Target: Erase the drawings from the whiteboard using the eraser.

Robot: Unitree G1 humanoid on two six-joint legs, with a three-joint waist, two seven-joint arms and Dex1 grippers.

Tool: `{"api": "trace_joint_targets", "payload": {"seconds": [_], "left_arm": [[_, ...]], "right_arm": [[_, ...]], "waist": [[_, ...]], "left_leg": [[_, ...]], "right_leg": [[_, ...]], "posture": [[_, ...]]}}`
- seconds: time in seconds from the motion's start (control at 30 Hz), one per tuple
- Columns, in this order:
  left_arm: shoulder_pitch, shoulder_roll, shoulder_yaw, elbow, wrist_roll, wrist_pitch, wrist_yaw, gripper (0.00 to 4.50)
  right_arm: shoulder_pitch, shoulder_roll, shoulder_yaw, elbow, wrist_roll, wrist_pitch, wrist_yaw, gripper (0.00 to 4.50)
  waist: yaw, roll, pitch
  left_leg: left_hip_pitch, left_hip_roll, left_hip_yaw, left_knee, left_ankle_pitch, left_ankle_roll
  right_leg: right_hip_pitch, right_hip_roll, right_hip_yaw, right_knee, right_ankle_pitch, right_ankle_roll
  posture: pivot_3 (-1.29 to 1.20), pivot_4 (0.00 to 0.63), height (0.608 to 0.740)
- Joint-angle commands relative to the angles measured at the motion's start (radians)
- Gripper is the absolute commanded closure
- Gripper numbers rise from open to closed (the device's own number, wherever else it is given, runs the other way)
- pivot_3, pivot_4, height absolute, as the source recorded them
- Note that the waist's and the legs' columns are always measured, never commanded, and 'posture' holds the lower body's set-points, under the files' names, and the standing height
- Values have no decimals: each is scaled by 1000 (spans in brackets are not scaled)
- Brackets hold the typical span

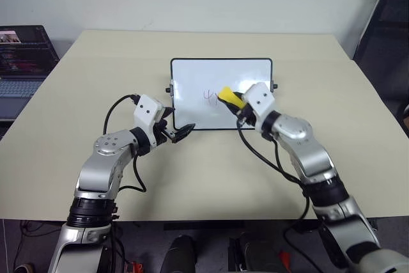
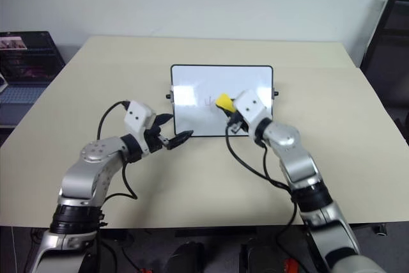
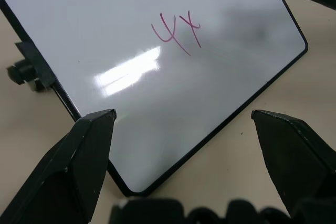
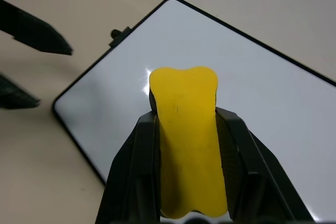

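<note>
Hiding drawings (image 1: 211, 96): gripped eraser (image 1: 229, 98).

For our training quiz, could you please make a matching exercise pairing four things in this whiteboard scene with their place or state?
Column one:
1. eraser
2. drawings
3. left pincer
4. whiteboard

Column two:
A. open, by the board's near left corner
B. propped up on the beige table
C. gripped in the right pincer
D. written on the board, not wiped away

Pairs: 1-C, 2-D, 3-A, 4-B
</note>
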Motion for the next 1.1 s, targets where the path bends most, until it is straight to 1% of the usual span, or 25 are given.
{"api": "trace_joint_targets", "payload": {"seconds": [0.03,0.2,0.33,0.43,0.6,0.83,1.0,1.1], "left_arm": [[-24,20,-13,-17,7,-19,-17,0],[-19,17,-26,-38,12,-13,-15,0],[-11,15,-38,-68,11,1,-8,0],[-10,13,-42,-88,4,20,-6,0],[-14,11,-43,-107,0,42,-3,0],[-20,11,-46,-119,-3,60,-5,0],[-24,10,-52,-116,-2,60,-8,0],[-27,9,-57,-111,-2,56,-10,0]], "right_arm": [[-87,-3,34,84,-56,-21,15,3410],[-196,11,65,249,-109,-54,31,3410],[-271,33,71,387,-149,-97,1,3410],[-296,52,66,444,-162,-128,-14,3410],[-294,67,75,467,-180,-137,-2,3410],[-249,36,83,429,-200,-92,56,3410],[-277,38,54,449,-209,-110,-13,3410],[-278,34,67,450,-208,-102,9,3410]], "waist": [[0,0,0],[3,0,0],[2,0,0],[1,0,0],[-2,0,0],[-2,0,0],[-2,0,0],[-3,0,0]], "left_leg": [[0,0,0,0,0,0],[0,0,0,0,0,0],[0,0,-1,0,0,0],[0,0,-1,0,0,0],[0,0,-1,0,0,0],[0,0,-3,0,0,0],[0,0,-3,0,0,0],[0,0,-2,0,0,0]], "right_leg": [[0,0,0,0,0,0],[0,0,0,-1,0,0],[0,-1,0,0,0,0],[0,0,0,0,0,0],[0,-1,0,0,0,0],[0,-1,0,1,0,0],[0,0,0,2,0,0],[0,0,0,3,0,0]], "posture": [[0,150,740],[0,150,740],[0,150,740],[0,150,740],[0,150,740],[0,150,740],[0,150,740],[0,150,740]]}}
